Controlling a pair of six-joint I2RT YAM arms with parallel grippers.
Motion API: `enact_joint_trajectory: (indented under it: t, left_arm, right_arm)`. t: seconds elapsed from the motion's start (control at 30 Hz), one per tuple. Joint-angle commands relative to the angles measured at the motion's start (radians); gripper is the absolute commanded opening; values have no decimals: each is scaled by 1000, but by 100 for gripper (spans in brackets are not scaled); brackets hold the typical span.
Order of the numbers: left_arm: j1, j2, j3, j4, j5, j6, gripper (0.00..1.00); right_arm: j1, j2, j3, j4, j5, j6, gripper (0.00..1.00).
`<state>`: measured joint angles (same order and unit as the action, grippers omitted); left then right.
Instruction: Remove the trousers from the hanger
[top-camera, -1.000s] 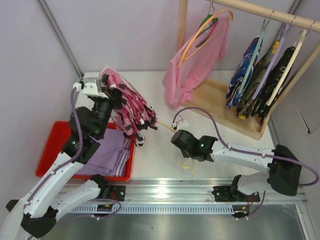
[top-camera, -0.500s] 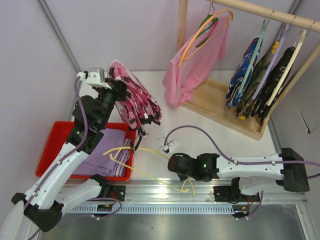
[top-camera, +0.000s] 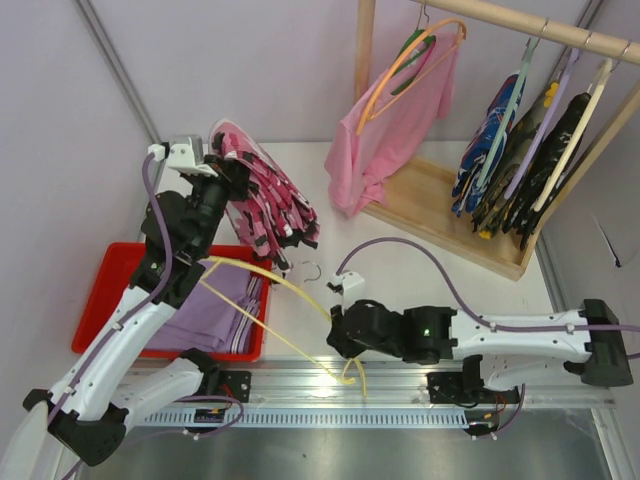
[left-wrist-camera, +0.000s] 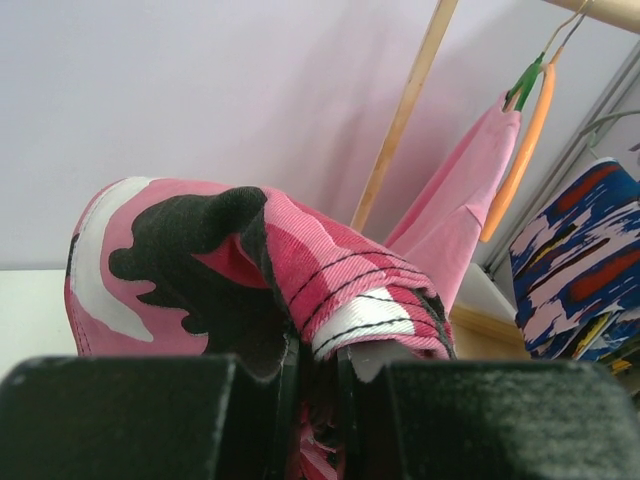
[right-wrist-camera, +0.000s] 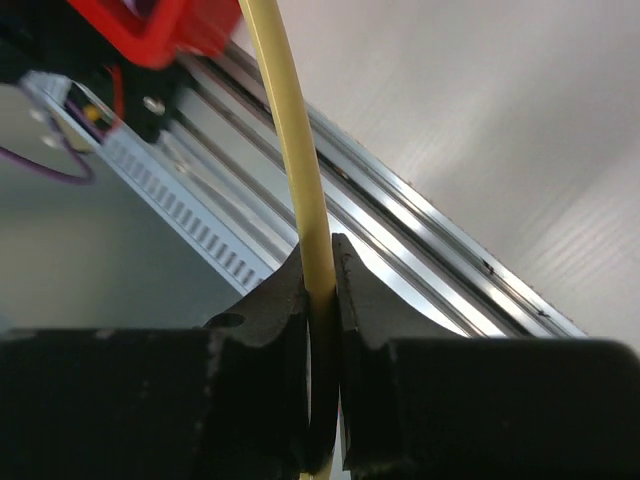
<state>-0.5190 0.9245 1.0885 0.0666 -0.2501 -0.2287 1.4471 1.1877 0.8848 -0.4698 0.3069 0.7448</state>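
Left wrist view: my left gripper (left-wrist-camera: 320, 365) has its jaws pinched almost together on a fold of the trousers (left-wrist-camera: 200, 250), and the pink camouflage cloth bulges up over the fingers. From above, that arm holds the bunched trousers high off the table (top-camera: 520, 285), over the far right corner of the red tray (top-camera: 98, 295). Their hems dangle towards the tray's edge.

My right gripper (right-wrist-camera: 320, 270) is clamped fully closed on the hanger (right-wrist-camera: 288, 130); the thin yellow bar runs up between the fingertips. Behind it I see the metal rail (right-wrist-camera: 420, 260) at the near edge of the table. In the top view, this gripper sits low near that edge. The hanger stretches left from it, one arm reaching over the tray and its small metal hook sticking up just below the trouser hems. I cannot tell whether hanger and cloth touch there, but no trouser leg is draped over the bar.

The tray holds one thing that I can make out, a folded lilac cloth (top-camera: 220, 310) lying flat inside.

Further back right stands the wooden rack (top-camera: 450, 205). A plain pink garment (top-camera: 390, 130) hangs on an orange hanger (top-camera: 400, 70) at its left, and dark patterned garments (top-camera: 510, 150) hang in a row at its right, above the rack's wooden base.
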Motion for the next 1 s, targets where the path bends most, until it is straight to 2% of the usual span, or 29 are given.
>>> enact_joint_trajectory:
  t: [0.0, 0.13, 0.4, 0.6, 0.73, 0.97]
  left_arm:
    - [11, -59, 28, 216, 20, -41, 0]
    - [11, -79, 7, 229, 28, -61, 0]
    - [11, -137, -36, 226, 35, -78, 0]
    - [11, -213, -124, 226, -4, -124, 0]
    - [10, -333, -223, 196, -57, -164, 0]
    - [11, -548, -352, 46, -207, -194, 3]
  right_arm:
    - [-27, -73, 49, 120, 83, 65, 0]
    - [-117, -40, 75, 115, 78, 82, 0]
    - [-220, 105, 108, 120, -1, 59, 0]
    - [-277, 153, 105, 122, 5, 38, 0]
    - [-306, 174, 98, 128, 9, 21, 0]
    - [-320, 216, 97, 151, 6, -24, 0]
